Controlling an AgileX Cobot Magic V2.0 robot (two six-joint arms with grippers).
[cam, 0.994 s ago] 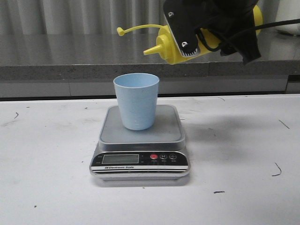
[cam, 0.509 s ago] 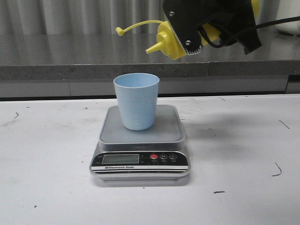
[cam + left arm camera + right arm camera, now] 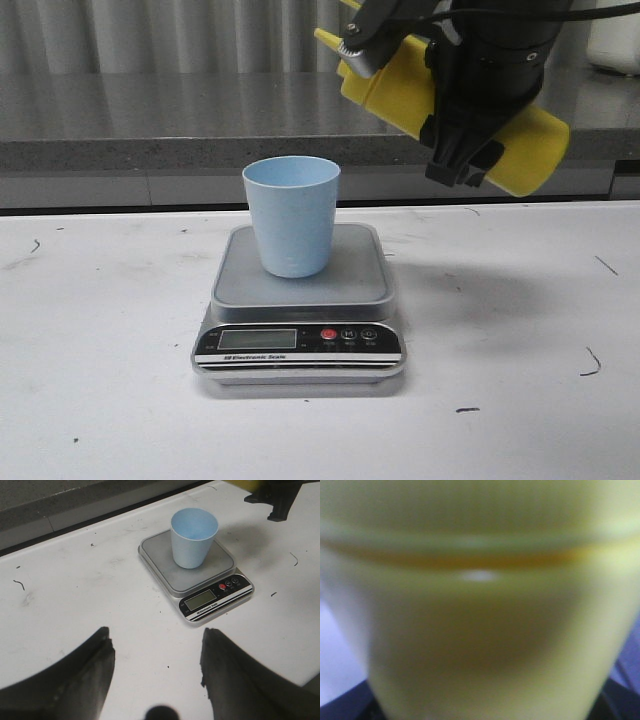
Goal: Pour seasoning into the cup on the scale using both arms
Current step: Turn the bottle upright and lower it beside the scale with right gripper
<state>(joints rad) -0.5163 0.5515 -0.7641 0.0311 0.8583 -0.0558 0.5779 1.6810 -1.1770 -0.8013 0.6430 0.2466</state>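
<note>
The right gripper [image 3: 462,150] is clamped around the seasoning [image 3: 450,105], holding the yellow bottle in the air above the far right part of the desk [image 3: 100,400]. The bottle is tilted, its nozzle end up and toward the left, its flat base lower and out to the right; the dark fingers cross its body about midway. In the right wrist view the bottle [image 3: 480,630] fills nearly everything, blurred and very close.

The cup [image 3: 291,214] stands upright on the steel platform of the scale [image 3: 300,300], which sits near the middle of the desk, its display facing the near edge. The bottle hangs above and to the right of the cup, well apart from it, with the nozzle end pointing away from the cup's mouth.

The left gripper [image 3: 155,675] hovers over the near left side of the desk, its fingers [image 3: 80,680] part open with nothing between them, the cup [image 3: 193,537] and scale [image 3: 200,580] well ahead of it
</note>
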